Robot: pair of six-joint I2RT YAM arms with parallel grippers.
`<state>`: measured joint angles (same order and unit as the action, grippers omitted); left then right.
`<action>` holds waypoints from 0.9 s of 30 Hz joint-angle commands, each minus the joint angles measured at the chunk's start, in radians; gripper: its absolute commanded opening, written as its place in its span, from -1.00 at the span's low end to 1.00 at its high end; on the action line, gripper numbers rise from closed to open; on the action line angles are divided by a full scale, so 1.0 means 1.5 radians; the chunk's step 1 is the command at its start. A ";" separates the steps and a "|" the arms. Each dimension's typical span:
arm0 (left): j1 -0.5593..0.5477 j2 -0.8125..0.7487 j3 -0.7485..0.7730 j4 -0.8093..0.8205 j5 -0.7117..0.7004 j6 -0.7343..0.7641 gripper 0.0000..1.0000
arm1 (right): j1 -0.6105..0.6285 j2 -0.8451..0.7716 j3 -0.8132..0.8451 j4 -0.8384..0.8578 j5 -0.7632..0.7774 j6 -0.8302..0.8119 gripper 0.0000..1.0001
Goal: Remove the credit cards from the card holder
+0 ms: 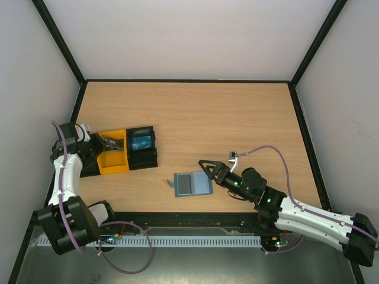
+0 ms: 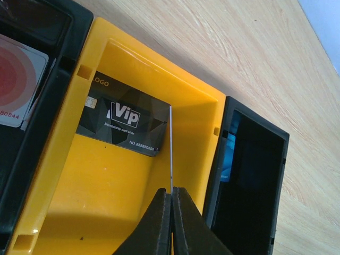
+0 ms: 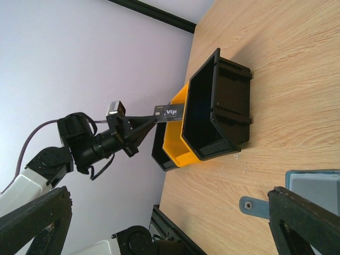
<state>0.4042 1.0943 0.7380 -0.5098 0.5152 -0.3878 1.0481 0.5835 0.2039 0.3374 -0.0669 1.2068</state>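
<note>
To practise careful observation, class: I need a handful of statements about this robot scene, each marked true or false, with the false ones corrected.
1. The left fingers are shut on a thin card held edge-on over the yellow tray. True.
2. The card holder lies inside a black tray. False: it lies on the bare table.
3. The right fingers are clamped on a card. False: they are open and empty, beside the card holder.
4. A black VIP card is inside the yellow tray. True.
5. The yellow tray stands alone. False: black trays flank it.
</note>
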 commanded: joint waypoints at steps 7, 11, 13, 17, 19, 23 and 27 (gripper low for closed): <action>-0.019 0.055 -0.003 0.035 0.010 0.015 -0.95 | 0.005 0.015 -0.011 0.014 0.013 -0.009 0.96; -0.042 0.077 0.001 0.047 -0.012 0.008 -0.94 | 0.004 0.015 -0.019 0.024 0.014 -0.002 0.96; -0.046 0.086 0.001 0.054 -0.018 0.006 -0.93 | 0.004 0.012 -0.018 0.020 0.017 -0.004 0.96; -0.048 0.105 0.002 0.068 -0.029 0.003 -0.91 | 0.005 0.006 -0.018 0.013 0.023 -0.007 0.96; -0.049 0.116 0.005 0.072 -0.029 0.006 -0.92 | 0.005 0.006 -0.018 0.013 0.025 -0.009 0.96; -0.049 0.135 0.008 0.081 -0.029 0.010 -0.91 | 0.004 0.009 -0.018 0.015 0.028 -0.011 0.96; -0.049 0.148 0.015 0.083 -0.040 0.012 -0.85 | 0.004 0.014 -0.019 0.017 0.028 -0.010 0.95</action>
<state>0.3344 1.2964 0.7376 -0.3954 0.4732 -0.3801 1.0481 0.6025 0.1871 0.3462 -0.0490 1.2003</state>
